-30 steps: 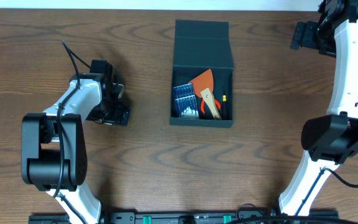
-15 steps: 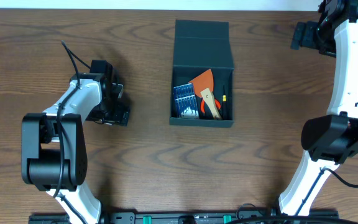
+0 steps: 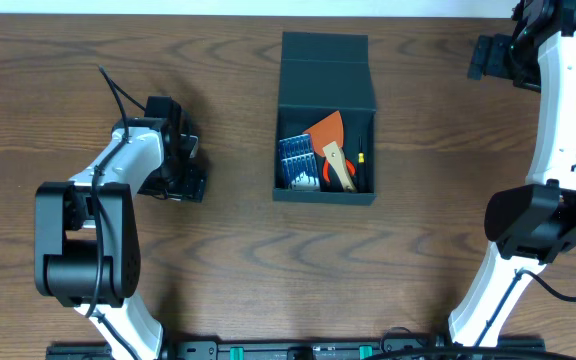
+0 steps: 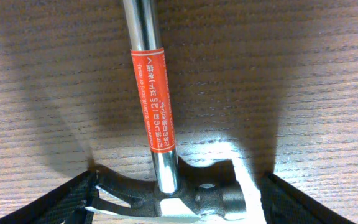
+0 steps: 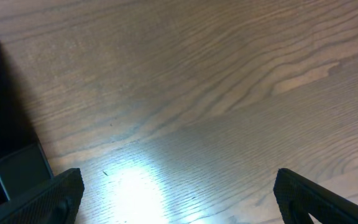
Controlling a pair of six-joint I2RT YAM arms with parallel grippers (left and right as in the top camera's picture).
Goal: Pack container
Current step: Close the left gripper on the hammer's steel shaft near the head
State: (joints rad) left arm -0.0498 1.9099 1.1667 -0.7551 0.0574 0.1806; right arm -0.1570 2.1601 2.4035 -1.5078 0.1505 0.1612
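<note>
Tabletop (image 4: pixel 291 74): left claw (image 4: pixel 179 205) (wide) astride hammer (image 4: pixel 154 93)

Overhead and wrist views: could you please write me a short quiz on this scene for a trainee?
1. True or false: the container is closed.
2. What lies on the table between the jaws of the left tool? A) a hammer B) scissors C) a tape roll
3. Fill in: the right tool is open and holds ____.
Key: 1 false; 2 A; 3 nothing.
</note>
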